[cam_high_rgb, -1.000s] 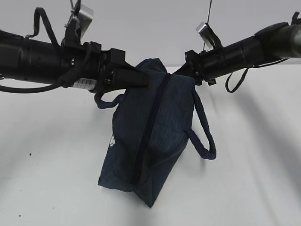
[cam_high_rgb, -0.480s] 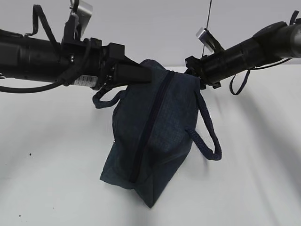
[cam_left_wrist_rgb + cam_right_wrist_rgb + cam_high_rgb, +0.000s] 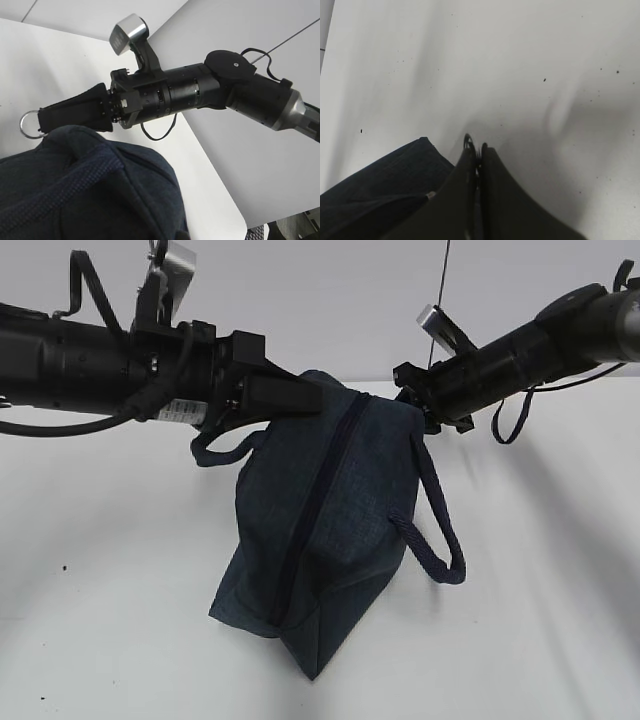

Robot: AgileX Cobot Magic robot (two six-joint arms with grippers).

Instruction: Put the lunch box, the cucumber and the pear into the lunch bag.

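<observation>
The dark navy lunch bag [image 3: 330,530] hangs tilted between both arms, its lower corner near the white table. Its zipper [image 3: 315,510] runs down the front and looks shut. My left gripper [image 3: 300,400] is shut on the bag's top left end; in the left wrist view the bag's fabric [image 3: 85,190] hides its jaws. My right gripper [image 3: 408,392] is shut on the round metal ring pull [image 3: 469,141], which also shows in the left wrist view [image 3: 29,125]. The lunch box, the cucumber and the pear are out of view.
One rope handle [image 3: 435,530] dangles at the bag's right, the other [image 3: 222,445] loops under my left arm. The white table [image 3: 100,570] lies under and around the bag. A pale wall rises behind.
Both grippers keep their hold. My right gripper has shifted a little to the right, stretching the bag's top wider. The bag's bottom has swung slightly left.
</observation>
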